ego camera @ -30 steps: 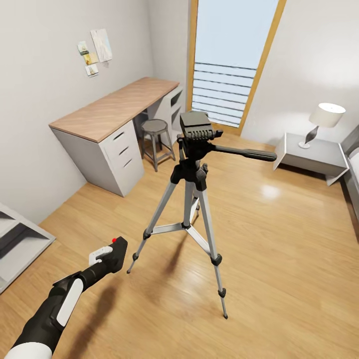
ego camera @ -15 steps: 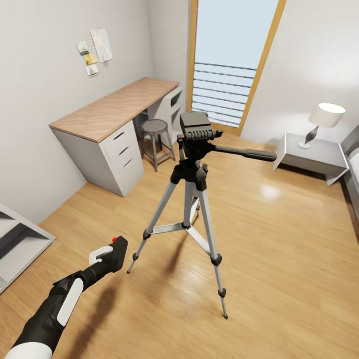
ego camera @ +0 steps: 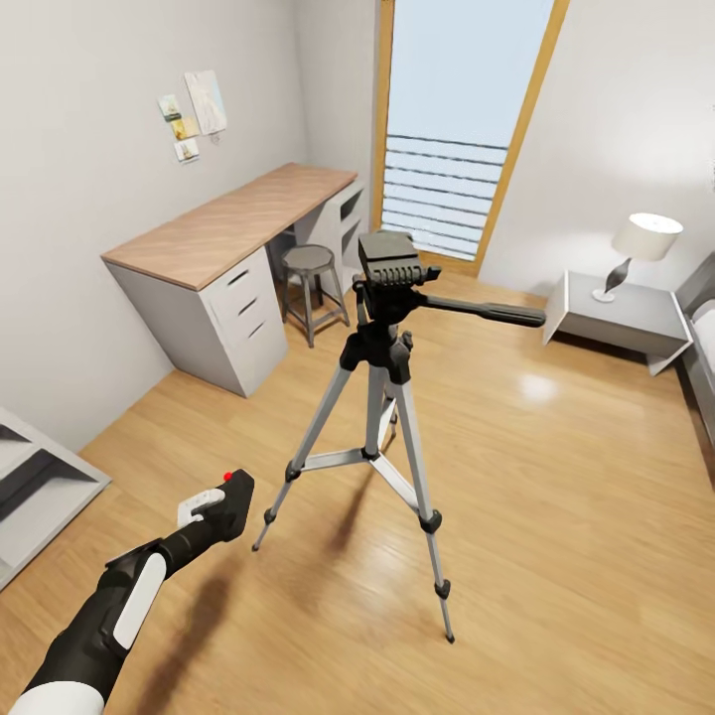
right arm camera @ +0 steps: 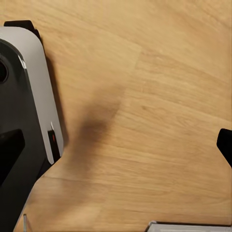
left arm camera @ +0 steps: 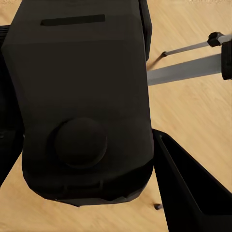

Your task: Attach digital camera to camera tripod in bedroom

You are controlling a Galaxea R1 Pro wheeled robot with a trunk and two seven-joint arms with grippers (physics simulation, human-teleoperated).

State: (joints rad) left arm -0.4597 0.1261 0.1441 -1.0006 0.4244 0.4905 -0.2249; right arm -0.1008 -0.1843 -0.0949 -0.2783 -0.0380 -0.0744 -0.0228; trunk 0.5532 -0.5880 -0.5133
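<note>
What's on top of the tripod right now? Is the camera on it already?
Nothing yet. The camera tripod has only its bare black head plate on top, with the long pan handle sticking out sideways. The digital camera is lower down, in the left gripper. The plate's underside is hidden.

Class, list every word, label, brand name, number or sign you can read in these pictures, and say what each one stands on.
No text can be read.
Papers pinned to the wall above the desk: too small and blurred to read.
Digital camera in the left tool: no brand or label visible.
Camera tripod: no markings visible on head or legs.
Lamp and nightstand: no text.
</note>
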